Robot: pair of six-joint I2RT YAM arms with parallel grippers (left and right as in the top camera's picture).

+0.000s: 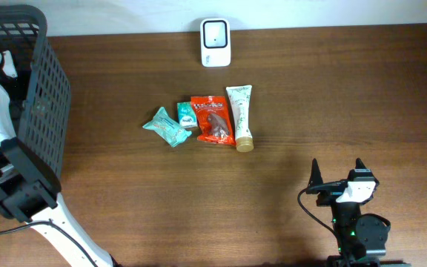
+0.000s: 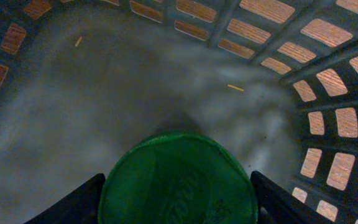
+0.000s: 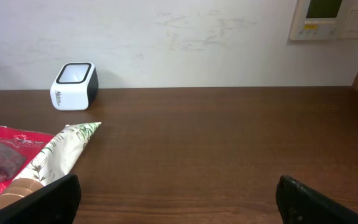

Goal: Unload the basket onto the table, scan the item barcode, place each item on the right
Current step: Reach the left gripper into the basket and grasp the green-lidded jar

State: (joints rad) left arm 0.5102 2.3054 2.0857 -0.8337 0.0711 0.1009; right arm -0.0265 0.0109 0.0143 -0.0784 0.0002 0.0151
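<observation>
Worktop (image 1: 310, 89), brown wood. Black mesh basket (image 1: 47, 96), left edge: holds green round tub (image 2: 178, 193), or perhaps a lid, between left pincer (image 2: 178, 177) fingers; grip or mere flanking, cannot tell. The right pincer (image 3: 178, 186): spread wide, empty. White scanner (image 1: 215, 42), far edge. Mid-worktop row: leaf-print tube (image 1: 240, 111), red pouch (image 1: 213, 119), teal packet (image 1: 167, 127).

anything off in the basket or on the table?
Nothing spilled or damaged. Only oddity: two small yellowish slivers lying loose on the basket floor, one far left, one toward the right wall. They look like debris, but they are too small to identify.
</observation>
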